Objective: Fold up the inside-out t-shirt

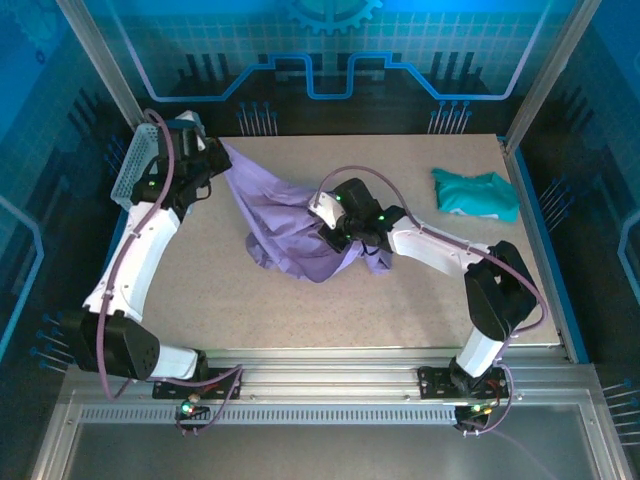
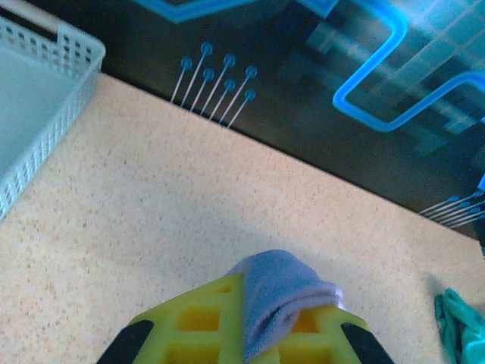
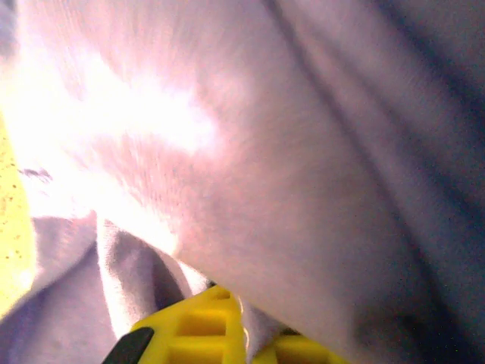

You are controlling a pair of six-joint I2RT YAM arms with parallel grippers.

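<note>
Top external view: a pale blue plastic basket [image 1: 135, 165] with a perforated lattice wall stands at the far left corner of the speckled beige table [image 1: 300, 310]. The part of its inside that shows in the left wrist view is a plain smooth floor. The inside-out t-shirt [image 1: 285, 225], of thin soft lavender fabric, lies crumpled in the middle of the table, with one corner stretched toward the left gripper [image 1: 215, 162]. This gripper is clenched on a rolled fold of the fabric, between its yellow ribbed fingers. The right gripper [image 1: 345, 235] sits on the shirt's middle, also clenched, with cloth pinched between its yellow fingers. A small teal garment [image 1: 478, 193] lies bunched near the far right edge, apart from the shirt.
</note>
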